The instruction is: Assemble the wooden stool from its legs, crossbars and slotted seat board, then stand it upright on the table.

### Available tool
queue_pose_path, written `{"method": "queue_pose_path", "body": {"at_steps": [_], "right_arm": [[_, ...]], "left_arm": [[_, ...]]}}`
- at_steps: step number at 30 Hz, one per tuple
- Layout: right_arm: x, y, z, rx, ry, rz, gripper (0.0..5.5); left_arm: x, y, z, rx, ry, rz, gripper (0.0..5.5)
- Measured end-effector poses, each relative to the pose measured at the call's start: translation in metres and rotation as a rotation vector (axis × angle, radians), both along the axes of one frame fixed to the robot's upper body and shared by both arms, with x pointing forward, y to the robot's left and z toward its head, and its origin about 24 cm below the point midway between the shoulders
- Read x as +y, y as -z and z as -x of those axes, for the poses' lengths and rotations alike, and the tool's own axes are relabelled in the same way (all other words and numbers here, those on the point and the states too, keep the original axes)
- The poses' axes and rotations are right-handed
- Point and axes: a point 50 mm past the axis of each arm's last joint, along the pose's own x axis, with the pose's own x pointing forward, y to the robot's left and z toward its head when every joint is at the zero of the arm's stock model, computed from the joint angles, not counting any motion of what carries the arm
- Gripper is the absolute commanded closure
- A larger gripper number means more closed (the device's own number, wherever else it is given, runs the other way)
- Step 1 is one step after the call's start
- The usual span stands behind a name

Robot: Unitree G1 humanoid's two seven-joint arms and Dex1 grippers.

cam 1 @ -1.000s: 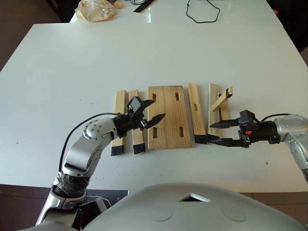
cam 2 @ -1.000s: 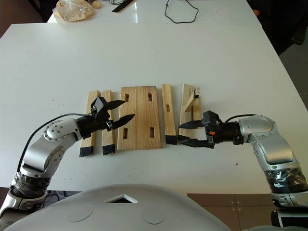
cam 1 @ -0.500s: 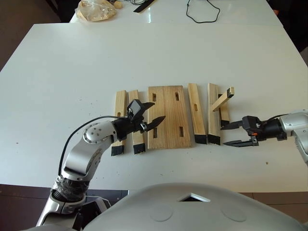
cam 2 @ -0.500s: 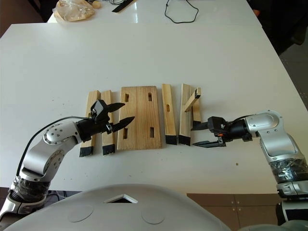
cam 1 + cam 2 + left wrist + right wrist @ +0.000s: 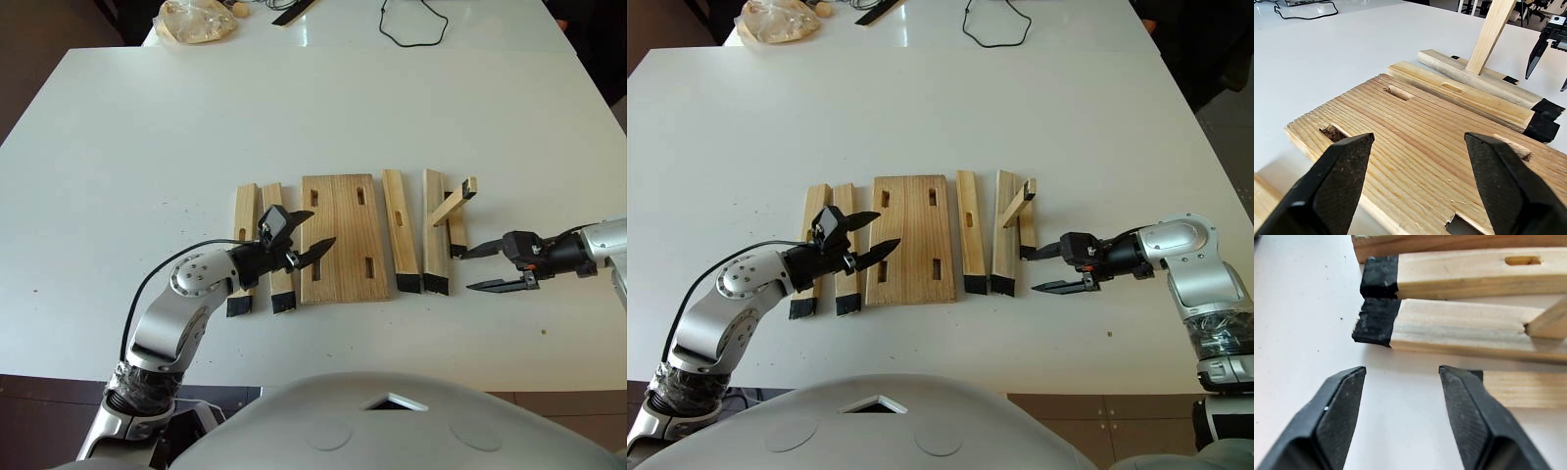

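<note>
Slotted seat board (image 5: 339, 238) lies flat mid-table, slots facing up, nothing fitted into it. The left legs (image 5: 244, 245) lie as a pair just beside its left edge, black ends toward me. The right legs (image 5: 397, 230) lie as a pair on the other side, the same way round. One crossbar (image 5: 454, 203) stands up from the outermost right leg (image 5: 435, 230), its end fitted in the slot. A short piece (image 5: 458, 235) lies just beyond. From the layout, assembly is barely begun.

My left gripper (image 5: 322, 224) hangs over the board's left edge, fingers spread wide, holding nothing. My right gripper (image 5: 466, 271) is low near the black ends of the right legs, not touching them, fingers apart, also empty.

Risks:
- The crossbar stands up from the leg's slot, so a nudge from my right fingers could knock it askew.
- The right legs lie close together, so closing on one may drag its neighbour.
- The board is flat on the table (image 5: 196, 117), hard to get a finger under, and it could slide and shove the left legs
</note>
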Motion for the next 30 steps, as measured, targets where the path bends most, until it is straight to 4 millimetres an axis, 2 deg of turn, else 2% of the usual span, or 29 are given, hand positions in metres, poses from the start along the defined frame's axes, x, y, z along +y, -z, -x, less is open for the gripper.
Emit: {"method": "queue_pose_path", "body": {"at_steps": [8, 14, 19, 22, 25, 30], "right_arm": [[0.000, -0.008, 0.003, 0.050, 0.059, -0.062, 2.74], [0.007, -0.019, 0.020, 0.099, 0.110, -0.130, 2.74], [0.015, -0.029, 0.029, 0.088, 0.139, -0.114, 2.74], [0.021, -0.026, 0.030, 0.064, 0.166, -0.115, 2.74], [0.037, -0.018, 0.031, 0.042, 0.180, -0.170, 2.74], [0.057, 0.002, 0.030, 0.001, 0.154, -0.159, 2.74]], "left_arm": [[0.001, -0.001, 0.001, -0.005, -0.002, 0.000, 2.06], [0.002, -0.003, 0.004, -0.014, -0.024, 0.001, 2.06], [0.002, 0.001, 0.013, 0.010, -0.057, 0.012, 2.06], [0.001, 0.001, 0.013, 0.009, -0.063, 0.019, 2.06], [0.000, 0.000, 0.012, 0.003, -0.059, 0.021, 2.06], [-0.002, -0.003, 0.007, -0.016, -0.044, 0.020, 2.06]]}}
